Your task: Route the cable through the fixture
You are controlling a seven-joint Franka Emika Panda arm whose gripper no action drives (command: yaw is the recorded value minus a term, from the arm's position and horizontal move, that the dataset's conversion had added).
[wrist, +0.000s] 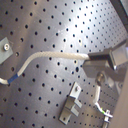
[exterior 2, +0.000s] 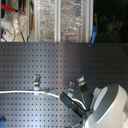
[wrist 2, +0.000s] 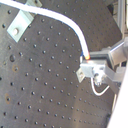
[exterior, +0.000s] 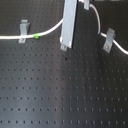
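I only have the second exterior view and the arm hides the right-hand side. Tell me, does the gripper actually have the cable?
Observer: It looks so. In the first wrist view the cable ends between the fingers of the gripper.
Operator: Any blue band on it?
Observer: Yes, the blue band shows in the first wrist view, well away from the gripper.
Operator: Where does the cable go past the arm?
Observer: In the first exterior view it drops from the top edge to a clip on the first exterior view's right, then runs off the right edge.
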